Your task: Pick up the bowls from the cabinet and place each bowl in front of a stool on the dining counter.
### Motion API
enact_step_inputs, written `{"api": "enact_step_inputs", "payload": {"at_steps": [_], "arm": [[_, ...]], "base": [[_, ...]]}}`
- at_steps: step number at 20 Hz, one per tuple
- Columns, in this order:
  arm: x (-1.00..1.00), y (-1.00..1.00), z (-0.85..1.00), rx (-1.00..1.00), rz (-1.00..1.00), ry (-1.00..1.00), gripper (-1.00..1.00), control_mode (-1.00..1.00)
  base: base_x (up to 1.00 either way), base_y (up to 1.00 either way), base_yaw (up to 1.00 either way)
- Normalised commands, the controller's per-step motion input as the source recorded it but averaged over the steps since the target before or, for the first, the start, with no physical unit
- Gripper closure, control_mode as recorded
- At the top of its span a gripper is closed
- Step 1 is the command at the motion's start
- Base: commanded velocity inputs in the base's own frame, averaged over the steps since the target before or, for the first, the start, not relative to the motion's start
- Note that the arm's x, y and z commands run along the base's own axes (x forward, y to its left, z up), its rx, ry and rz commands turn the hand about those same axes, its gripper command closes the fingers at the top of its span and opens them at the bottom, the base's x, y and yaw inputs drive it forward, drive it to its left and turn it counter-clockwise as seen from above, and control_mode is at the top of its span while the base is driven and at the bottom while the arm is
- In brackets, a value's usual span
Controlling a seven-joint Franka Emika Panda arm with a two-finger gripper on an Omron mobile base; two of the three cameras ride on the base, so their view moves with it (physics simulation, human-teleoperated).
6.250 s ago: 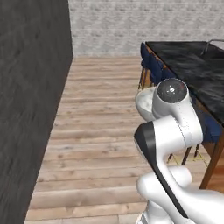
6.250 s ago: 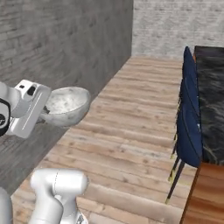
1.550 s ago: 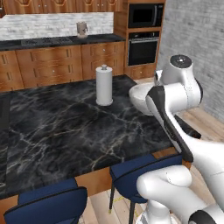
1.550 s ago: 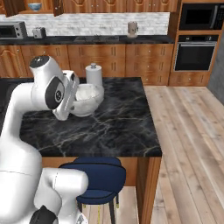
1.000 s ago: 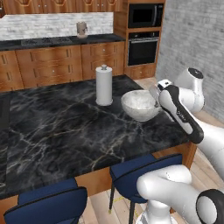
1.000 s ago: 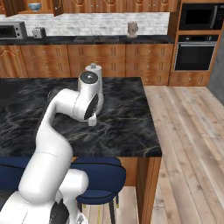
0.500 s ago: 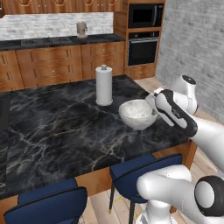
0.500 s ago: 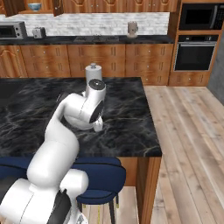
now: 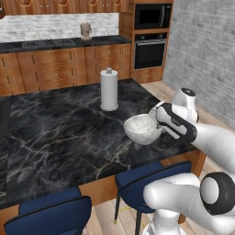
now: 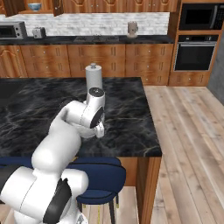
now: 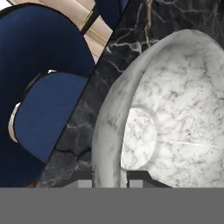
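The mottled grey-white bowl [image 9: 142, 128] hangs upright and low over the dining counter [image 9: 69, 133], near its front right corner; I cannot tell whether it touches the black top. My gripper [image 11: 111, 181] is shut on the bowl's rim, one fingertip inside and one outside the bowl [image 11: 166, 118]. A navy stool [image 9: 151, 176] stands just in front of and below it, and its seat [image 11: 48, 109] shows beside the counter edge. In the right base view my arm hides the bowl. Far back left, a blue-patterned bowl [image 10: 34, 6] sits in the open cabinet [image 10: 13, 6].
A white paper towel roll [image 9: 109, 89] stands on the counter behind the bowl. A second stool [image 9: 50, 213] is further left. Wooden drawer units and a built-in oven [image 9: 149, 50] line the back wall. Plank floor [image 10: 188, 144] lies right of the island.
The arm has brought the marbled bowl from over the floor by the wall to above the counter, near its front right corner. The grip has stayed shut.
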Motion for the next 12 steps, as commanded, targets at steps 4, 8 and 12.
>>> {"api": "enact_step_inputs", "payload": {"at_steps": [4, 8, 12], "arm": [[0.13, -0.03, -0.48, 0.00, 0.00, 0.00, 1.00, -1.00], [0.14, -0.04, -0.42, 0.00, 0.00, 0.00, 1.00, -1.00], [0.14, -0.09, -0.39, 0.00, 0.01, 0.00, 1.00, -1.00]], "base": [[0.00, 0.00, 0.00], [0.00, 0.00, 0.00], [0.00, 0.00, 0.00]]}}
